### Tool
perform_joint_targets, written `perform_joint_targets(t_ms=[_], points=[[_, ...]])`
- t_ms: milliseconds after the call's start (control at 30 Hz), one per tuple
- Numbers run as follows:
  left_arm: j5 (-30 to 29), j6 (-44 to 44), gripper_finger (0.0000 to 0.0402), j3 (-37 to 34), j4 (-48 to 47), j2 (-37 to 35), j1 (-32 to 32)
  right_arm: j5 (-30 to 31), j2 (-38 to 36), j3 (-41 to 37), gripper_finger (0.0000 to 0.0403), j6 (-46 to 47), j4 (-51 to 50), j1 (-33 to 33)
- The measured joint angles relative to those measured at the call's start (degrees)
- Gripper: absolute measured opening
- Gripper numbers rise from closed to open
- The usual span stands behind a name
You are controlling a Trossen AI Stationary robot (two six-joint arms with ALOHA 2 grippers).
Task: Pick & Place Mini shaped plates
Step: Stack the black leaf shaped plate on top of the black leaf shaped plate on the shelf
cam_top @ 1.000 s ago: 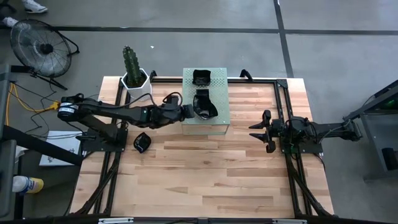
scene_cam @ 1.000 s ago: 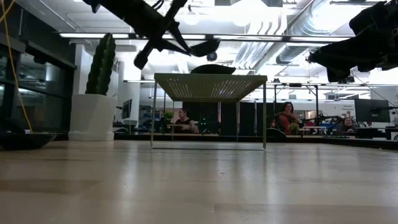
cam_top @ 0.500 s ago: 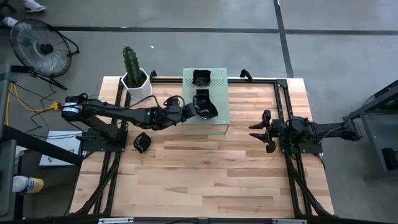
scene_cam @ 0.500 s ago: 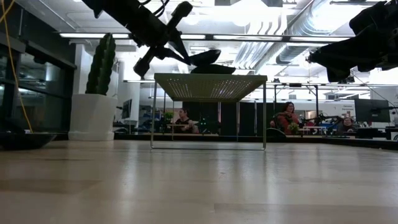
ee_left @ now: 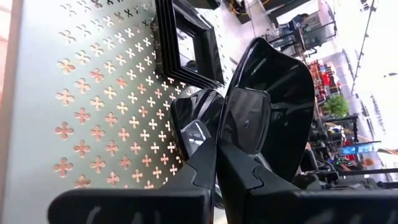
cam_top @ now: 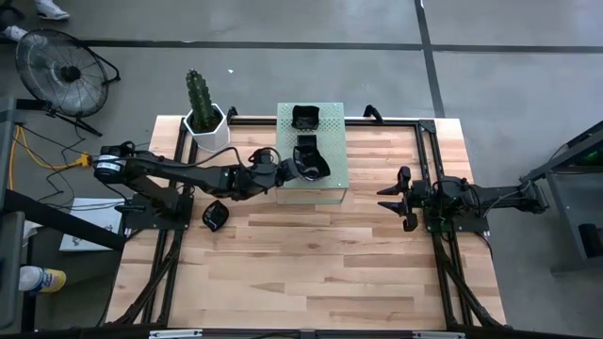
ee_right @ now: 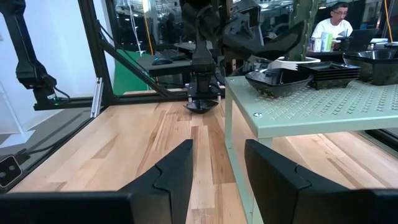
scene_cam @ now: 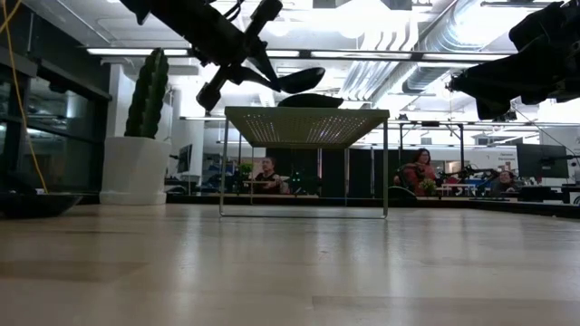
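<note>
Plate (ee_left: 273, 99) pinched in left claw (ee_left: 216, 155) — rim cut off; right claw (ee_right: 217, 165) part open.

Plates (cam_top: 304, 117) on perforated stand (cam_top: 332, 185), cactus pot (cam_top: 204, 121) left, one plate (cam_top: 215, 217) on table (cam_top: 320, 273)

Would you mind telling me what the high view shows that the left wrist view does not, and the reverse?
Only the high view shows the right pincer open and waiting over the table's right side, the loose black plate on the wooden table, and the cactus pot.

Only the left wrist view shows the clover-shaped holes in the perforated block and how the fingers pinch the held plate's rim.

Both show the left pincer shut on a glossy plate above the block, with square plates stacked farther back.
</note>
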Motion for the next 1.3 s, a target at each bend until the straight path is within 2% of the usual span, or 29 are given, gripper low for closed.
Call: perform_joint_targets(t_ms=[1300], points=[[0.9, 0.1, 0.0011, 0.0, 1.5, 2.0, 0.1, 0.0, 0.0, 0.0, 0.0140, 0.0, 0.0, 0.0]])
